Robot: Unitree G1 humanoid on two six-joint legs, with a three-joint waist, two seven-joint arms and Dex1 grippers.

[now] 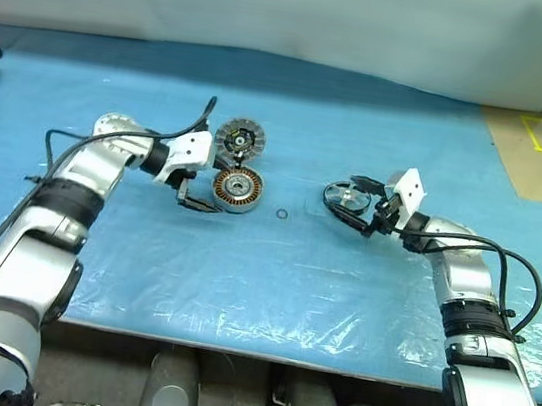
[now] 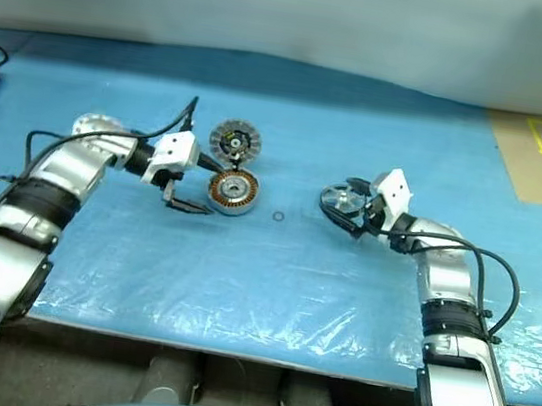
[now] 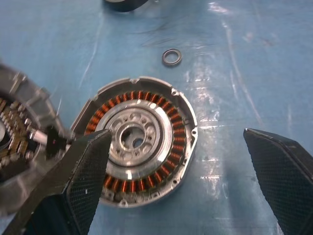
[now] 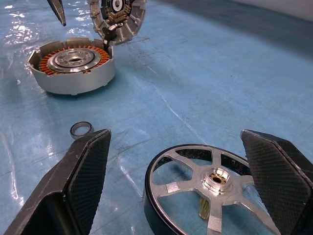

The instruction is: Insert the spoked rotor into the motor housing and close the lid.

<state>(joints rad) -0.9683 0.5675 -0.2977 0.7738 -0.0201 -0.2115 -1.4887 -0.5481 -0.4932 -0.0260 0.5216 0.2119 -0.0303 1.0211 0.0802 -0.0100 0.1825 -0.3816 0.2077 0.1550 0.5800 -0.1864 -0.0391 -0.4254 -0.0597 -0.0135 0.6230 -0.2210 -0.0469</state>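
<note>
My motor housing (image 3: pixel 142 147): silver shell, copper-orange winding ring, pale centre. Spoked rotor (image 4: pixel 215 188): black rim, silver spokes, brass hub. Lid (image 1: pixel 240 139): silver, radially slotted. Table cover (image 1: pixel 342 274): glossy blue.

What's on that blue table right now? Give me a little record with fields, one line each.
surface: blue plastic sheet over the table
motor housing: lying flat, copper windings showing, nothing inside
lid: propped up just behind the housing
spoked rotor: flat on the sheet, apart from the housing
small ring: loose between housing and rotor
left pincer: open, over the housing
right pincer: open, either side of the rotor
</note>
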